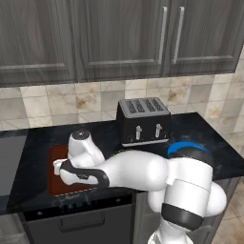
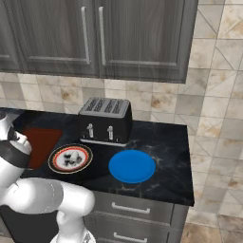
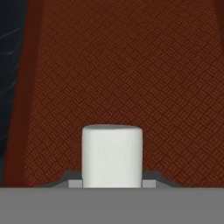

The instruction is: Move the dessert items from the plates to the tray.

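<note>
**Jaws clamped on a marshmallow above the tray**

Jaws nearly closed, the gripper [image 3: 112,183] pinches a white marshmallow-like dessert item [image 3: 112,155] between its fingertips, directly over the woven red-brown floor of the tray [image 3: 131,65]. From the left base view, the hand hangs low over the tray at the counter's left end, beside the black toaster [image 1: 143,121]. The blue plate [image 2: 132,166] looks bare of desserts, though a small white piece still sits against the patterned centre of the red-rimmed plate. The step appears to be delivery: what remains is to lower, part the fingers and lift clear.
</note>
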